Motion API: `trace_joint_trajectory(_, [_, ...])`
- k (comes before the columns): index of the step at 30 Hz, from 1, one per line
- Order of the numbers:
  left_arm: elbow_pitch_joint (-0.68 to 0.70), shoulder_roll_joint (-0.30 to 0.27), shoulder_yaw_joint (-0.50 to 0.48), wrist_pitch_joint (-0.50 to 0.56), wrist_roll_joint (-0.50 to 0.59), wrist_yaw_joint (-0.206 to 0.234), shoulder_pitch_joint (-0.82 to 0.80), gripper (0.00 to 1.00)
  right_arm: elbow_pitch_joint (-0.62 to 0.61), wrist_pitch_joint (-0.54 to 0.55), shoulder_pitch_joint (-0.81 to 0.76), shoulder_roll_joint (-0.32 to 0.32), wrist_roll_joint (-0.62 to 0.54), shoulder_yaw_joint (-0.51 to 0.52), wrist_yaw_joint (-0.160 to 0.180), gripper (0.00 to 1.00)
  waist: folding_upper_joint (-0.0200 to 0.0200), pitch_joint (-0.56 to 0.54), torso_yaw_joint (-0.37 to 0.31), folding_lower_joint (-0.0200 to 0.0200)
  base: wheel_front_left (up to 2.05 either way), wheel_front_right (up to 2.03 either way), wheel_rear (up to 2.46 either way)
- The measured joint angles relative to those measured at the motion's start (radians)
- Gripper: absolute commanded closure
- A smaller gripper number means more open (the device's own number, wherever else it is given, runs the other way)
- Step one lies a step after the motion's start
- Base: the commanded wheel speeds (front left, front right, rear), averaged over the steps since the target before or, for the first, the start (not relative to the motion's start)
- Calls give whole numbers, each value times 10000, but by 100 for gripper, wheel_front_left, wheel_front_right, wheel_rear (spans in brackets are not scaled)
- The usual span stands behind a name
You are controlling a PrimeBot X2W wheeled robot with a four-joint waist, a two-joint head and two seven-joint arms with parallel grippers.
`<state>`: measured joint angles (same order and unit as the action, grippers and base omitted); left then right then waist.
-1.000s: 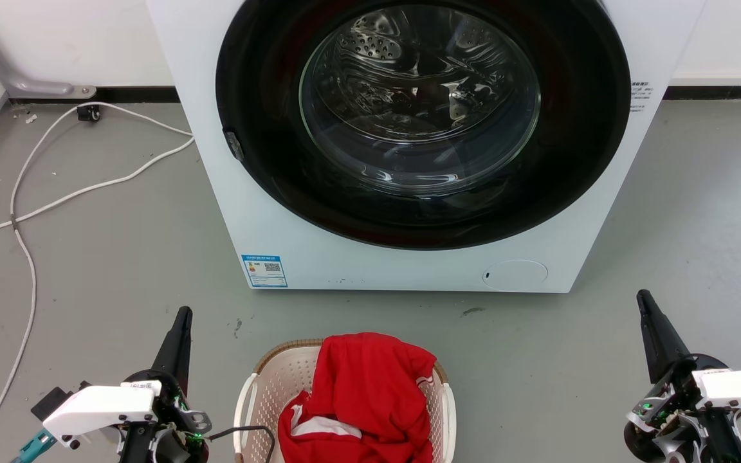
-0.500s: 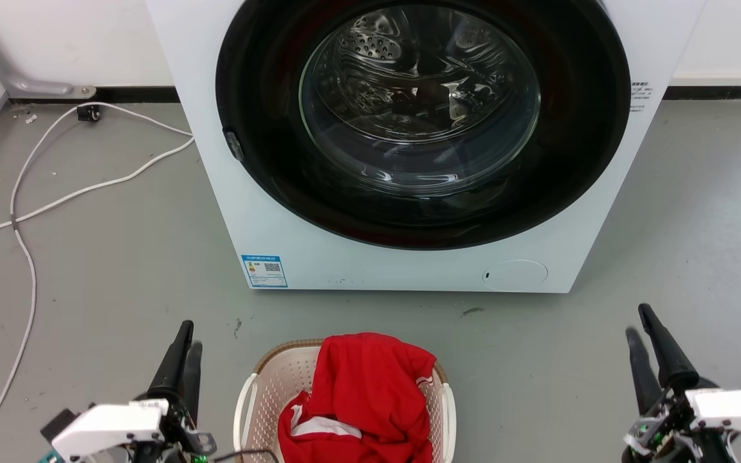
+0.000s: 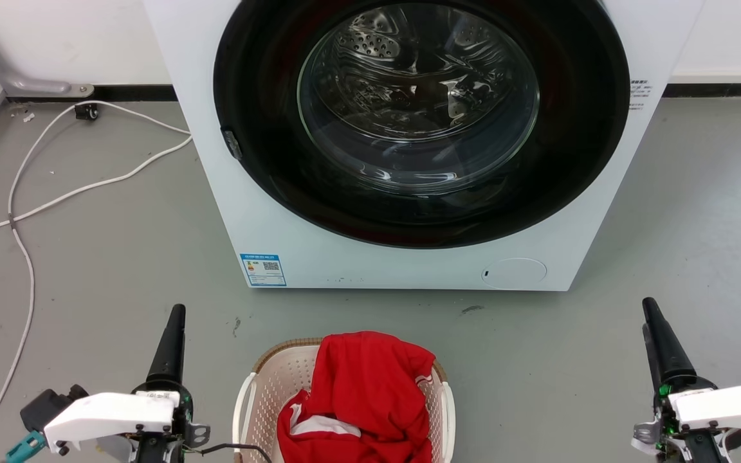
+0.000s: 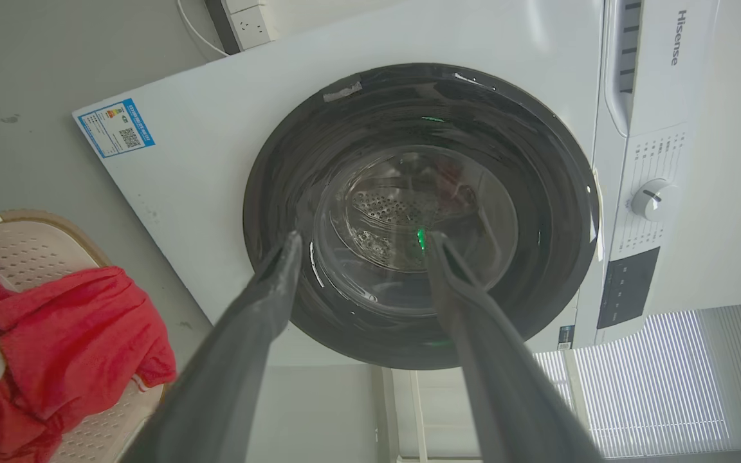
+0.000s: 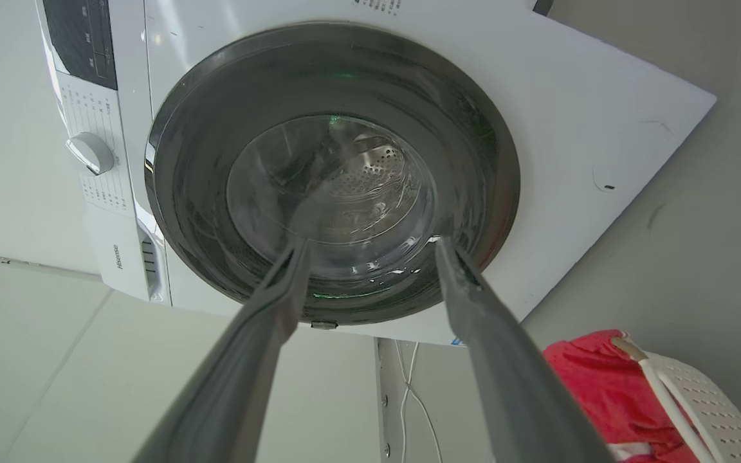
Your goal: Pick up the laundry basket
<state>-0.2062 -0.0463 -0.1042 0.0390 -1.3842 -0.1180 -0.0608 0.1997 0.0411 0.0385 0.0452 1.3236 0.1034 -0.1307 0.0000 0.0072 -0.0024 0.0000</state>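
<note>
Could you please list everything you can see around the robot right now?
washing machine: one, white with a dark round glass door, on the floor straight ahead
sticker: one, blue, on the machine's lower left front
control dial: one, white, on the machine's panel
laundry basket: one, cream with a brown rim and white handles, on the grey floor between the arms
garment: one, red with white trim, heaped in the basket
cables: white, count unclear, trailing on the floor to the left
window blinds: pale, beside the machine
left gripper: one, dark fingers apart, left of the basket, holding nothing
right gripper: one, dark fingers apart, well right of the basket, holding nothing
</note>
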Motion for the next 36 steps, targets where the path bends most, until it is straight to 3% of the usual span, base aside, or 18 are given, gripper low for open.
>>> trace_joint_trajectory(18, [742, -6, 604, -715, 3603, 700, 175, 0, -790, -713, -301, 2, -4366, -464, 0, 0, 0, 13, -42, 0, 0, 0, 0])
trace_joint_trajectory(36, [1104, -12, 798, -1317, 6042, 959, 369, 0, -1160, -1308, -603, 4, -7181, -612, 0, 0, 0, 30, -68, 0, 0, 0, 0])
